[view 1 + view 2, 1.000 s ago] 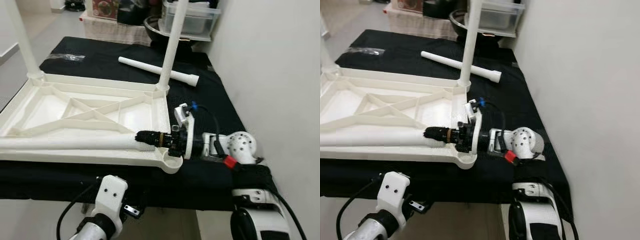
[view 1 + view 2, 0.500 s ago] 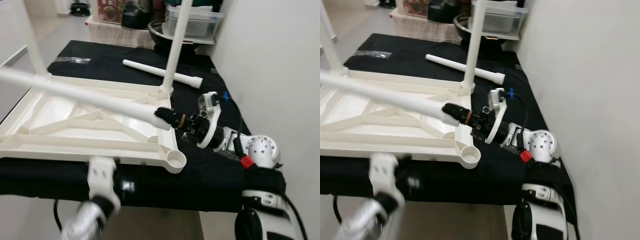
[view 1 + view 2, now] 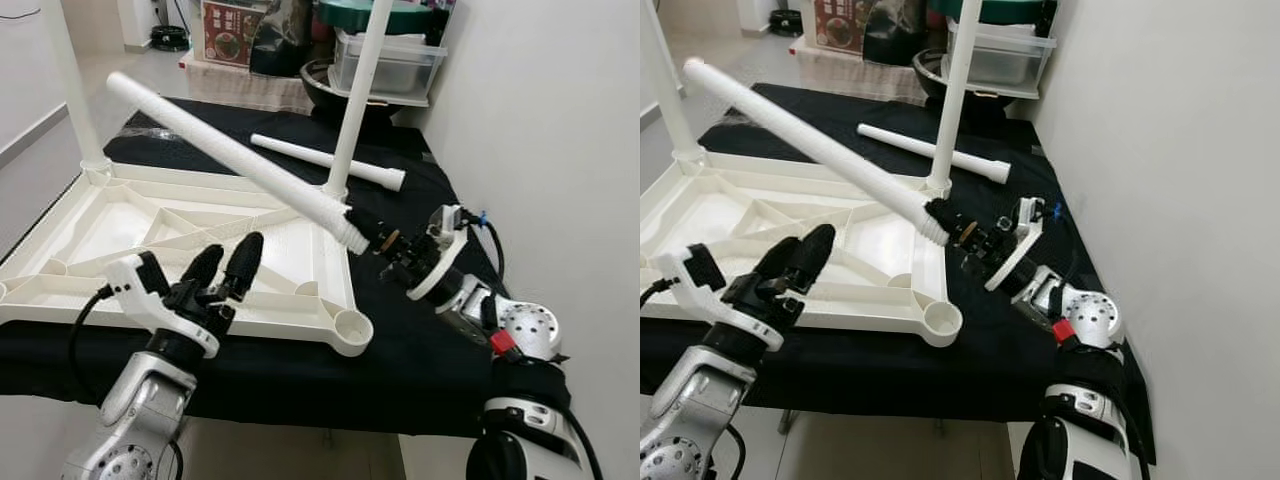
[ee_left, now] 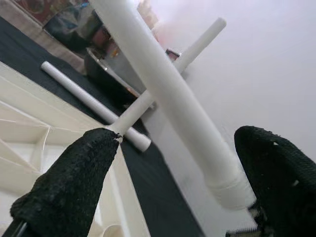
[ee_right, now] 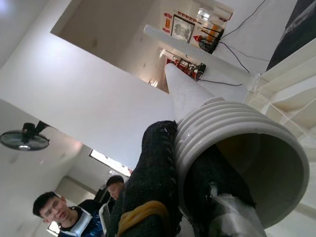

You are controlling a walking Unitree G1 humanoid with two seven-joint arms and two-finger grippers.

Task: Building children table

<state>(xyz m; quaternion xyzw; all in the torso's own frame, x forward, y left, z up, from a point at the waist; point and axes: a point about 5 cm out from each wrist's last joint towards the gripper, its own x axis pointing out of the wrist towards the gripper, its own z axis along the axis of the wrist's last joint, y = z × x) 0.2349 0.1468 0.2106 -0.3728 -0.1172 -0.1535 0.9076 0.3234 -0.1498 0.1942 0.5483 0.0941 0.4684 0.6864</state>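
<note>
A: Start big: the bench [image 3: 440, 330] under its matte black cloth carries the upside-down white moulded-plastic tabletop [image 3: 130, 225], ribbed with diagonal braces and with round sockets at its corners. Two smooth white legs [image 3: 362, 90] already stand upright in the far sockets

B: And the near corner socket [image 3: 352, 325] is an empty cup. A long white plastic tube leg [image 3: 215, 143] slants up over the tray, and a spare one [image 3: 320, 160] lies flat on the cloth behind

A: The right tool [image 3: 372, 233] is clamped on the slanted leg's ribbed, threaded end, one knobbly black finger outside the rim, the other inside the hollow bore

B: That's my worry. It's a long lever held only at its tip, and hard glossy plastic; it could twist in that pinch or swing into the standing legs

A: The left tool [image 3: 222, 268] hangs above the tray's near edge, fingers apart, holding nothing. If it closes late, the thread may meet the socket crooked and jam
</note>
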